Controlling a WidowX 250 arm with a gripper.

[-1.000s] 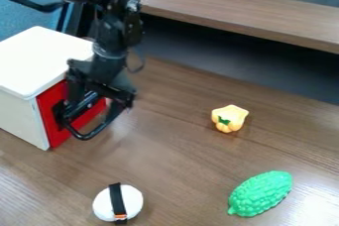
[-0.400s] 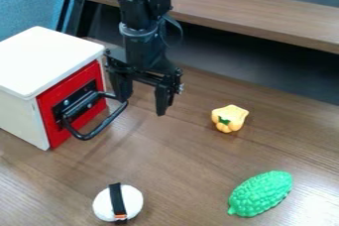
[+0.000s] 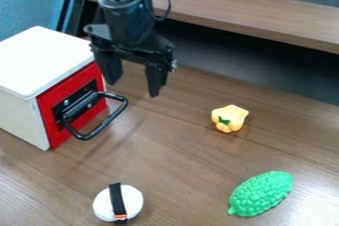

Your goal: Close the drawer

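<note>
A box-shaped cabinet (image 3: pixel 43 61) stands at the left of the view, with a smooth, matte white lid, rounded at its corners, over a pale, flat side wall. Its drawer (image 3: pixel 65 89) is in the cabinet's end that faces the open counter (image 3: pixel 179 163), the flat red front lying flush with the box, so it looks closed. A black plate is mounted on that front, and from it a glossy black handle (image 3: pixel 107 122) juts out, a round bar bent into a broad loop with soft corners. The black pincer (image 3: pixel 134 88) hangs above the counter, just beyond the handle and apart from it, its two blunt, blocky fingers pointing down and spread wide; it is released, with a broad gap between the tips, and grips nothing. The counter is brown wood grain with a slight sheen, brighter toward the lower right. On it, right of the pincer, sits a smooth yellow toy bell pepper (image 3: pixel 230 116), lobed almost like a star, with a small green stem patch. Nearer the camera lies a green toy bitter melon (image 3: pixel 261 194), an elongated oval covered in knobbly bumps and tapering to a point. Toward the lower left is a rounded white toy rice ball (image 3: pixel 134 202), wrapped by a flat black band with a bit of orange at its lower end.
</note>
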